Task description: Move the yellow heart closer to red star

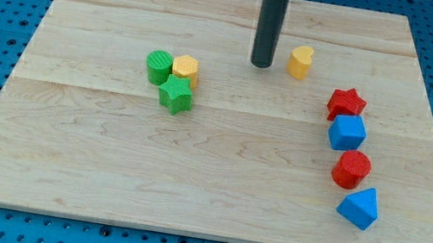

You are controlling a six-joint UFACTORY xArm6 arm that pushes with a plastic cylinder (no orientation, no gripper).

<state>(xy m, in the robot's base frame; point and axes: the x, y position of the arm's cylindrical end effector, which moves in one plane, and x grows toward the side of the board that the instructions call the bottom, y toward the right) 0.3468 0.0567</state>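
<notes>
The yellow heart (300, 61) lies on the wooden board toward the view's upper right, up and to the left of the red star (346, 102), with a gap between them. My tip (261, 64) stands just left of the yellow heart, a small gap apart from it. The rod rises from the tip to the view's top edge.
Below the red star runs a column: a blue cube (347, 132), a red cylinder (352, 169), a blue wedge-like block (359, 207). At the centre left cluster a green cylinder (158, 67), a yellow hexagonal block (185, 69) and a green star (175, 95).
</notes>
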